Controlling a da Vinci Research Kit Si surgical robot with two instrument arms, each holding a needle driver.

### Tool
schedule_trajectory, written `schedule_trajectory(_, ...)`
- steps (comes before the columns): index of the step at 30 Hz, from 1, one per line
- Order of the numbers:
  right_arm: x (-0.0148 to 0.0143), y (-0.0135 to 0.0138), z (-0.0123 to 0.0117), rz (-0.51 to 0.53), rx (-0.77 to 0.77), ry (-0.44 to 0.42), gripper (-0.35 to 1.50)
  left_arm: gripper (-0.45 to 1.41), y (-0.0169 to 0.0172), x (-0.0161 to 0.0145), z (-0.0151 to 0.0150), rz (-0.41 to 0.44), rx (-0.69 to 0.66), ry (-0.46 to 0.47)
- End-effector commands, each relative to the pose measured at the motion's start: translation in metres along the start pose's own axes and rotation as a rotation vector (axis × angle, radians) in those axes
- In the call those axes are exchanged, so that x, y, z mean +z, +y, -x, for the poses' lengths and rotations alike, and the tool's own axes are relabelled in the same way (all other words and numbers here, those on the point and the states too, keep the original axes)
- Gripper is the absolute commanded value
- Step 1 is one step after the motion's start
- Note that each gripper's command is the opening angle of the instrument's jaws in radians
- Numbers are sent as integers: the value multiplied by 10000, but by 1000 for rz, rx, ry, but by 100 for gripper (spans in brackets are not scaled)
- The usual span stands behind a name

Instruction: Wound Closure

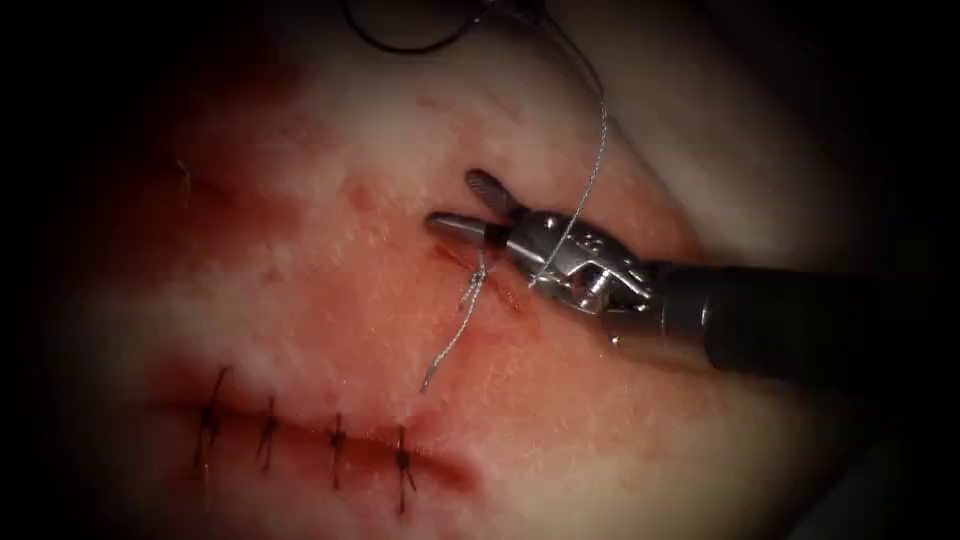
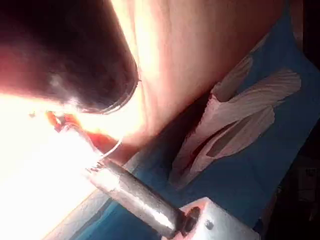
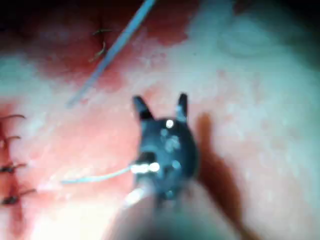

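No readable text or labels

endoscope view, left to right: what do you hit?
Row of finished stitches on the closed cut → loose thread end lying on the tissue → open jaws of the right tool, holding nothing, thread draped over its wrist → its dark shaft.

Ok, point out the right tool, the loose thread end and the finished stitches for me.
right tool [image 1: 463, 205]: endoscope view, between its open fingers.
thread end [image 1: 450, 345]: endoscope view, mid-length of the pale strand lying on the tissue.
stitches [image 1: 337, 438]: endoscope view, third knot in the closed row.
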Motion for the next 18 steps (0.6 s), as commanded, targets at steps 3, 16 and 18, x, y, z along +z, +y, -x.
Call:
schedule_trajectory(3,-37,28,-3,52,2,-18,131,-35,-1,20,1,16,4,8)
schedule_trajectory(16,-157,121,-45,263,26,-13,140,-35,-17,148,67,76,-70,-55)
schedule_trajectory(18,-156,120,-45,282,23,-9,142,-35,-18,163,77,79,-105,-69)
